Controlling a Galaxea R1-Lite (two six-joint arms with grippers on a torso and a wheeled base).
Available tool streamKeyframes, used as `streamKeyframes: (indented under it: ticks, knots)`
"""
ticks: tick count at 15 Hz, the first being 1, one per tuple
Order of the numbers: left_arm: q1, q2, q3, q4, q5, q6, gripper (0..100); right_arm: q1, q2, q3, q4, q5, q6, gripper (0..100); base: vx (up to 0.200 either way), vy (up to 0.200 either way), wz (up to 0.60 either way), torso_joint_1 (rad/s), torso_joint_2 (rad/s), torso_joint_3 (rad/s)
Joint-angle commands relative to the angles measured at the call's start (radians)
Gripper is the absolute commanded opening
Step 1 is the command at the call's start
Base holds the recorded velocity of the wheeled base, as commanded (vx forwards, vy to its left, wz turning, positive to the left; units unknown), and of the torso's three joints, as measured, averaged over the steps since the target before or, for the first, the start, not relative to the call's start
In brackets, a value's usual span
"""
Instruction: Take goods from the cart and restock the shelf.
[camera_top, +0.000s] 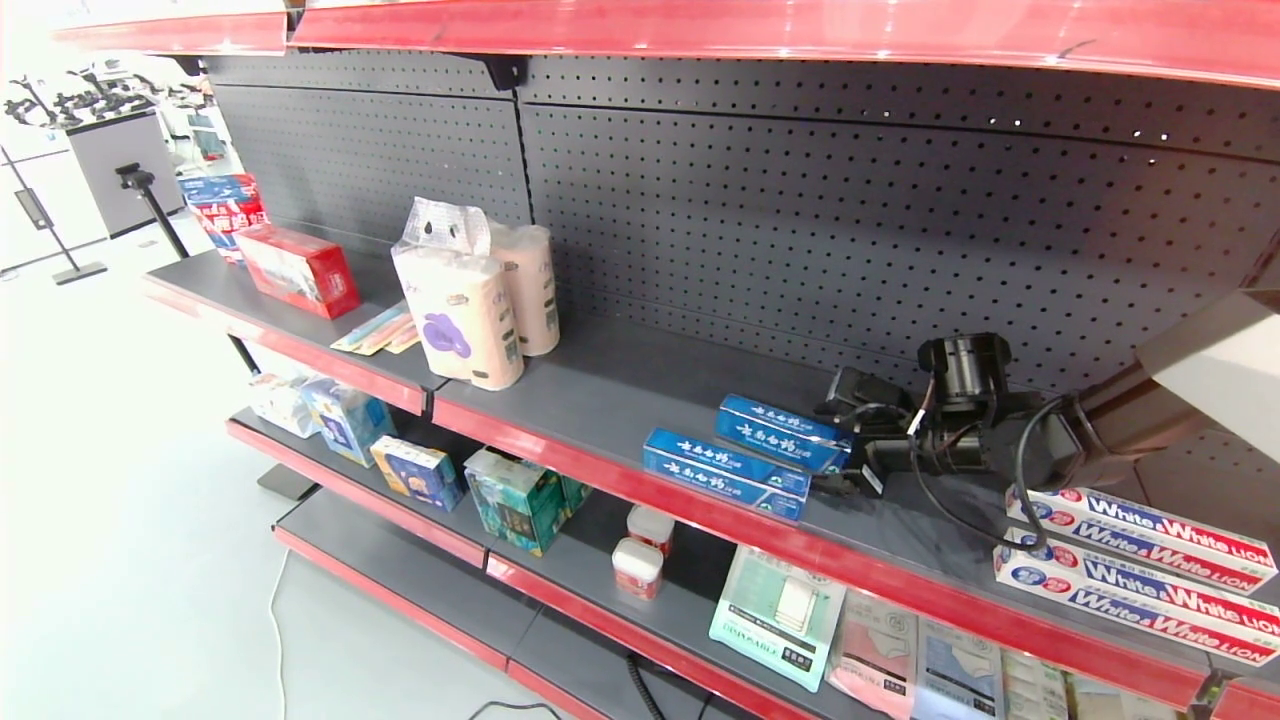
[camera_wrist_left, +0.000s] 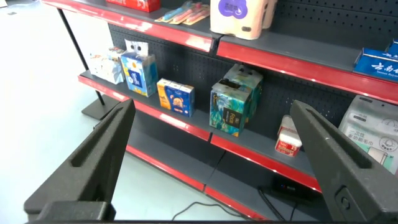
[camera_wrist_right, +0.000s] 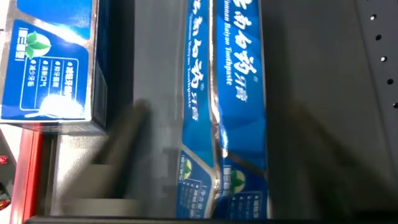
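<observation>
1. Right gripper (camera_top: 848, 478): fingers (camera_wrist_right: 118, 165) blurred in its wrist view.
2. Blue box (camera_wrist_right: 224, 112): both ends cut off in that view.
3. Left gripper (camera_wrist_left: 211, 149): finger bases cut off.
4. Packets (camera_top: 950, 670): lower parts cut off in the head view.

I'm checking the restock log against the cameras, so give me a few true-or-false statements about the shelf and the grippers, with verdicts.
1. Two blue toothpaste boxes, front and rear, lie on the middle shelf. True.
2. The left gripper holds a box. False: its fingers are spread wide with nothing between them.
3. The toilet paper pack stands upright on that same shelf. True.
4. The white toothpaste boxes lie to the left of the blue ones. False: they lie to the right.
5. The right gripper is at the rear blue box. True.
</observation>
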Motion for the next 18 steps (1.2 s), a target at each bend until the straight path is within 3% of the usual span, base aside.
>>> streamKeyframes:
  ticks: [1, 12, 18]
  knots:
    - [0.0, 0.0, 0.0, 0.0, 0.001, 0.0, 100, -0.005, -0.003, -0.001, 0.0, 0.0, 0.0, 100, 0.0, 0.0, 0.0, 0.0, 0.0, 0.0]
    - [0.0, 0.0, 0.0, 0.0, 0.001, 0.0, 100, -0.087, -0.051, 0.035, 0.0, -0.115, 0.014, 100, 0.0, 0.0, 0.0, 0.0, 0.0, 0.0]
    - [0.0, 0.0, 0.0, 0.0, 0.001, 0.0, 100, -0.088, -0.08, 0.084, 0.0, -0.102, 0.017, 100, 0.0, 0.0, 0.0, 0.0, 0.0, 0.0]
